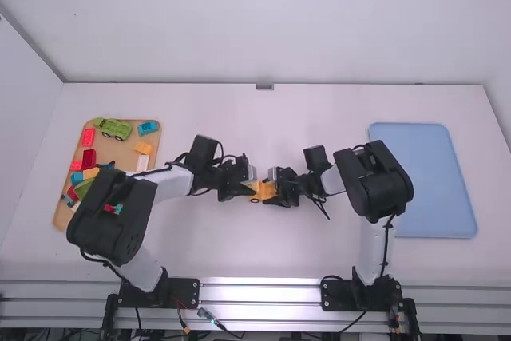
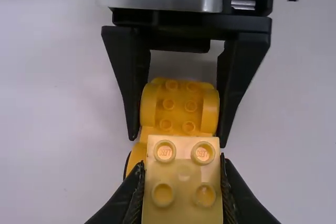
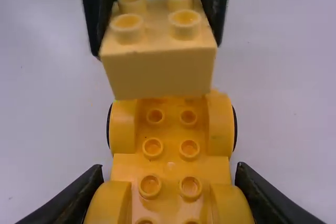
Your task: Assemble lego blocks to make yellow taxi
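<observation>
In the high view my left gripper (image 1: 246, 188) and my right gripper (image 1: 276, 191) meet around the yellow car base (image 1: 265, 190) near the middle of the table. The left wrist view has my left gripper (image 2: 182, 187) shut on a yellow block (image 2: 184, 177), studs facing the camera. That block (image 3: 157, 72) is held above the far end of the car base (image 3: 170, 140) in the right wrist view; whether they touch I cannot tell. My right gripper (image 3: 169, 182) is shut on the base's near end, its fingers at either side.
At the table's left a wooden tray (image 1: 60, 212) holds several colored blocks and a green vehicle (image 1: 113, 128). A blue tray (image 1: 423, 181) lies at the right. Both arms' wrists are close together over the middle.
</observation>
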Tool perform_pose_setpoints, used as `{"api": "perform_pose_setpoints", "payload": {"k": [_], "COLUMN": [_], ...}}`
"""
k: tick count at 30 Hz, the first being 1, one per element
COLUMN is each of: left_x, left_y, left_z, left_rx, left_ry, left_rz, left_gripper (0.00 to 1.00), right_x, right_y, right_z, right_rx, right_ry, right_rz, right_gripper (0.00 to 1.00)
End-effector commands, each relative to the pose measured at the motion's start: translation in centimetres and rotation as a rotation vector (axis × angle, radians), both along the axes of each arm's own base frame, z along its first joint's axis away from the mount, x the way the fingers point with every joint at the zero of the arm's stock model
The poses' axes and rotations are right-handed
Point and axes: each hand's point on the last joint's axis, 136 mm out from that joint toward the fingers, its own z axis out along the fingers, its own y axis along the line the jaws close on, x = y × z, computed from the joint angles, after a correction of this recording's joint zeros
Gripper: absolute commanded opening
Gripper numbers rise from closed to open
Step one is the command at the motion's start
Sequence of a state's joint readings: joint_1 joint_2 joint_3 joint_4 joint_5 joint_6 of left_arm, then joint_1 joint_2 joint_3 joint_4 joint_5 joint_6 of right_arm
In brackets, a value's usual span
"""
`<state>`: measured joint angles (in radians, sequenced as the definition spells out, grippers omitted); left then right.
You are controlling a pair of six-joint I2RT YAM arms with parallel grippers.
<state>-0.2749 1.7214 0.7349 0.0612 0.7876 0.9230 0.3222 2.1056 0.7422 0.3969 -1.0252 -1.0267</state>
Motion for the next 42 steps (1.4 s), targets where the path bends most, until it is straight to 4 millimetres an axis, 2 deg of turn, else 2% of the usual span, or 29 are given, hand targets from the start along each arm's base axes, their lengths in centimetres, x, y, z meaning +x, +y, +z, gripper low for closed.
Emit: {"api": "perform_pose_setpoints", "payload": {"k": [1,6,11,22,32,39,42], "left_x": [0.5,0.8,-0.1,-0.4,-1.0,0.1,0.0], "left_y": [-0.5,-0.7,-0.8,-1.0,-1.7,-0.2,-0.1], "left_z": [-0.2,-1.3,-1.4,-2.5,-3.8,-4.2,-3.3], "left_rx": [-0.024,-0.011,-0.017,-0.011,0.084,0.193,0.2], "left_ry": [0.033,0.075,0.063,0.044,0.031,0.046,0.037], "left_rz": [-0.013,-0.017,-0.083,-0.089,-0.099,-0.004,-0.011], "left_gripper": [0.02,0.02,0.02,0.02,0.02,0.02,0.02], "right_x": [-0.3,-0.1,0.0,-0.3,-0.4,0.0,-0.1], "right_y": [-0.3,-0.4,-0.4,-0.1,-0.1,-0.3,-0.3], "right_z": [-1.1,-1.5,-1.7,-1.7,-1.7,-2.1,-2.1], "right_rx": [-0.043,-0.068,-0.08,-0.081,-0.081,-0.11,-0.109], "right_ry": [0.019,0.012,0.008,0.008,0.007,0.008,0.009], "right_rz": [-0.012,-0.024,-0.028,-0.015,-0.015,-0.037,-0.035], "right_gripper": [0.56,0.56,0.56,0.57,0.58,0.58,0.58]}}
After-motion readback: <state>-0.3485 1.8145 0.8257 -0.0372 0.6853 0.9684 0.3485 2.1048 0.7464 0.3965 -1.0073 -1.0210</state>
